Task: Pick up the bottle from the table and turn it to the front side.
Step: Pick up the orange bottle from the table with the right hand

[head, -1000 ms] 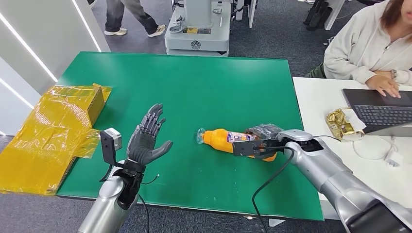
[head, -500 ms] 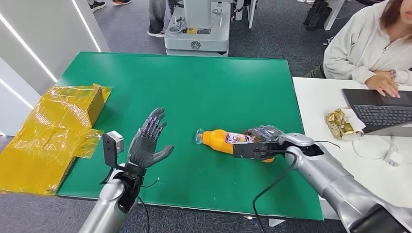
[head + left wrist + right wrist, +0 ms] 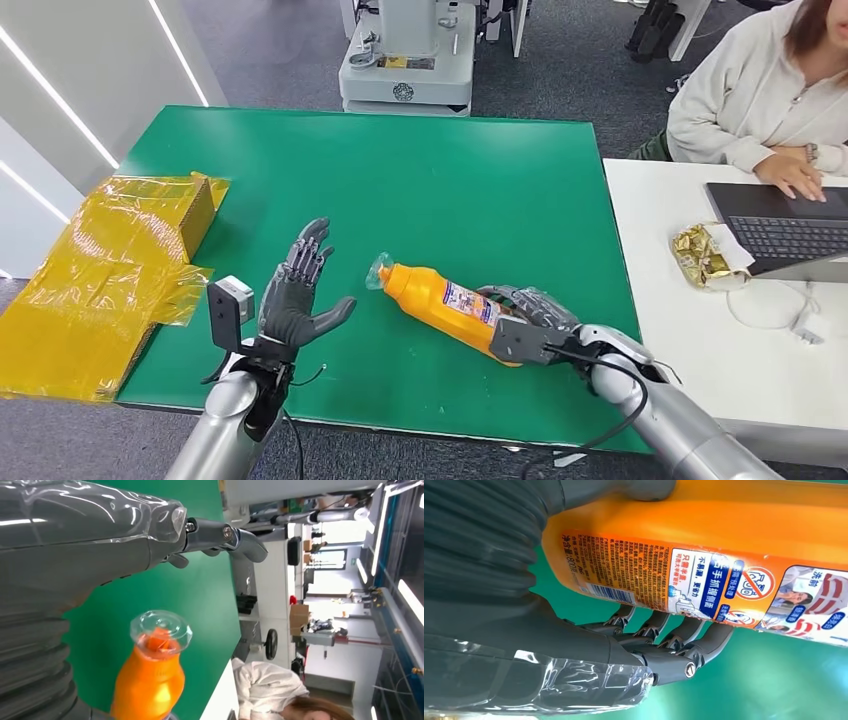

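Orange plastic bottle with clear cap (image 3: 440,300) in the right hand (image 3: 525,318), fingers wrapped round its base, apparently lifted; long axis points cap-first toward the spread, empty left hand (image 3: 298,290).

This is an office that doubles as a robot test lab. A green bench (image 3: 400,180) stands on grey carpet floor (image 3: 290,60), with a white wheeled machine base (image 3: 405,70) just beyond its far edge. Beside the bench's right edge, a person (image 3: 750,100) in a pale hoodie works at a laptop (image 3: 790,230) on a white desk (image 3: 680,330). The left wrist view shows glass partitions, strip lighting and stacked cardboard boxes (image 3: 299,617) further back.
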Controlling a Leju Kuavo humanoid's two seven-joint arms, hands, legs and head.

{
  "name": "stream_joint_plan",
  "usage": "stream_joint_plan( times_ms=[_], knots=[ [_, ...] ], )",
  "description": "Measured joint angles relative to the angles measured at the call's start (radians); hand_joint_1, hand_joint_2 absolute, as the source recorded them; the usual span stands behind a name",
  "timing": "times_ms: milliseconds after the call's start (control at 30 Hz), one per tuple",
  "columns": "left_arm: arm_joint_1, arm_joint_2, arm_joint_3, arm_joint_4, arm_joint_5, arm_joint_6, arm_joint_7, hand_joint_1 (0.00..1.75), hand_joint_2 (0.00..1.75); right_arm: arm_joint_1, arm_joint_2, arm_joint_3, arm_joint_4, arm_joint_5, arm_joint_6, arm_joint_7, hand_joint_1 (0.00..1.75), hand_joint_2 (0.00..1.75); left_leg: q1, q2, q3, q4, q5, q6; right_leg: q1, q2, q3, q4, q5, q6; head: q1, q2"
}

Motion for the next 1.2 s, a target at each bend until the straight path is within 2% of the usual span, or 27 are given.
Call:
stream_joint_plan(
  times_ms=[533,733,933,1100,1200],
  knots=[
    [-0.008,-0.002,0.001,-0.017,-0.055,0.031,-0.025,0.00,1.75,0.224,-0.005,-0.165,-0.163,-0.007,-0.056,-0.012,1.75,1.75,0.000,0.001,0.000,0.000,0.000,0.000,0.000,0.001,0.000,0.000,0.000,0.000,0.000,0.000],
    [-0.008,-0.006,0.001,-0.018,-0.044,0.027,-0.022,0.00,1.75,0.273,-0.005,-0.210,-0.199,-0.005,-0.076,-0.017,1.75,1.75,0.000,0.000,0.000,0.000,0.000,0.000,0.000,0.000,0.000,-0.001,0.000,0.000,0.000,0.000],
    [-0.009,-0.006,0.009,-0.022,0.007,-0.021,0.005,0.00,1.75,0.337,0.013,-0.293,-0.264,-0.063,-0.142,-0.094,1.75,1.75,0.000,0.000,-0.001,0.000,0.000,0.000,0.000,0.000,0.000,0.000,0.000,0.000,0.000,0.000],
    [-0.023,-0.006,0.009,-0.024,0.018,-0.035,0.016,0.00,1.75,0.360,0.054,-0.345,-0.331,-0.096,-0.147,-0.139,1.75,1.75,0.000,0.000,-0.001,0.000,0.000,0.000,0.000,0.000,-0.001,0.000,0.000,0.000,0.000,0.000],
    [-0.034,-0.006,0.009,-0.024,0.026,-0.041,0.016,0.00,1.75,0.367,0.083,-0.370,-0.366,-0.133,-0.140,-0.201,1.75,1.75,0.000,0.001,-0.001,0.000,0.000,0.000,0.000,0.000,-0.001,0.000,0.000,0.000,0.000,0.000]
  ],
)
